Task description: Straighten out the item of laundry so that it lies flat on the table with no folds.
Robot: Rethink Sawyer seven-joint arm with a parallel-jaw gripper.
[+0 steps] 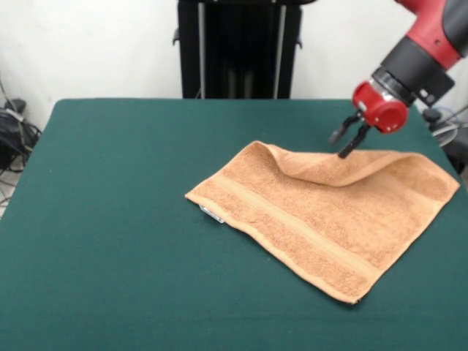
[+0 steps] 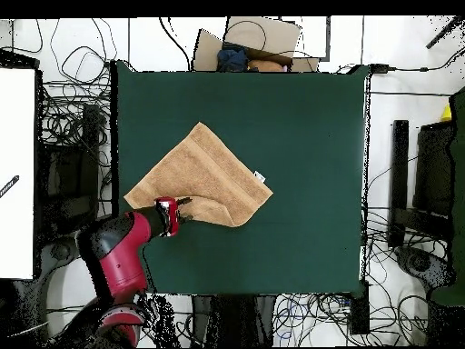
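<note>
The peach-orange towel (image 1: 322, 212) lies on the dark green table (image 1: 110, 219), right of centre in the front view. Its far edge is folded over towards the middle, forming a raised flap (image 1: 322, 167). A small white tag (image 1: 212, 214) sticks out at its left corner. My gripper (image 1: 339, 146) hangs at the far edge of the towel, just above the flap, with its two black fingers apart and nothing between them. In the overhead view the towel (image 2: 202, 173) lies left of centre and the gripper (image 2: 183, 210) is at its lower edge.
The robot's black pedestal (image 1: 238, 47) stands behind the table's far edge. Cables and boxes (image 2: 64, 127) lie on the floor around the table. The towel's right corner (image 1: 453, 183) lies close to the table's right edge.
</note>
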